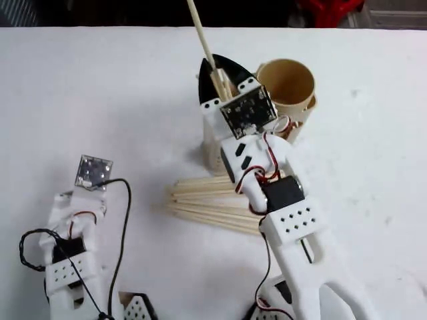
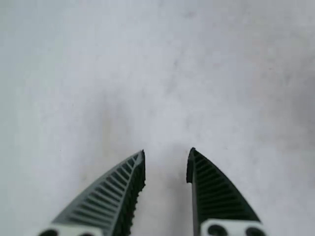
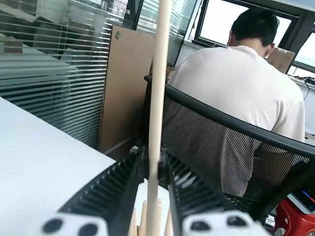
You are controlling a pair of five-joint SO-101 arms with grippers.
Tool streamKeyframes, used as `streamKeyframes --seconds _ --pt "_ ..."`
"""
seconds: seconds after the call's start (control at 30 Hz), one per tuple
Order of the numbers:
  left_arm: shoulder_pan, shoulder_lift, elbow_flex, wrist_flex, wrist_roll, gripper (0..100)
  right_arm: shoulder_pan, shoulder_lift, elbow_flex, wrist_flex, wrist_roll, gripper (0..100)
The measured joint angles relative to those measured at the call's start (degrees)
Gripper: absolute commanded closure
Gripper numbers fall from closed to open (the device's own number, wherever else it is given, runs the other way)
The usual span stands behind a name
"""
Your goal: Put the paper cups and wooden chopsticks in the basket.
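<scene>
My right gripper stands near the back middle of the table, shut on a wooden chopstick that rises steeply away from it. In the right wrist view the jaws clamp the chopstick upright, with more stick tips just below. A pale container sits partly hidden under this gripper. A tan paper cup stands upright right beside the gripper. A bundle of chopsticks lies flat on the table under the right arm. My left gripper hangs open over bare white table.
The left arm is at the table's front left, with a black cable looping beside it. The table's far edge runs along the back. A black mesh chair stands beyond the table.
</scene>
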Motion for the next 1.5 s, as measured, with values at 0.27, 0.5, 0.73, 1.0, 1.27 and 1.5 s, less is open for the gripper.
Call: streamKeyframes --seconds 0.27,0.5,0.73,1.0,1.27,1.5 --pt "0.0 0.0 0.0 0.0 0.0 85 -0.09 0.0 0.0 0.0 0.09 88.3" --pt "0.0 0.0 0.0 0.0 0.0 85 0.0 0.0 0.0 2.02 0.35 93.7" --pt "0.0 0.0 0.0 0.0 0.0 85 0.09 -3.69 0.0 15.03 0.53 97.4" --pt "0.0 0.0 0.0 0.0 0.0 85 -1.49 -20.92 -3.34 48.88 0.53 97.4" --pt "0.0 0.0 0.0 0.0 0.0 85 -7.56 -15.65 1.76 64.26 6.59 88.5" --pt "0.0 0.0 0.0 0.0 0.0 85 -14.15 -5.71 3.6 64.53 9.49 85.4"
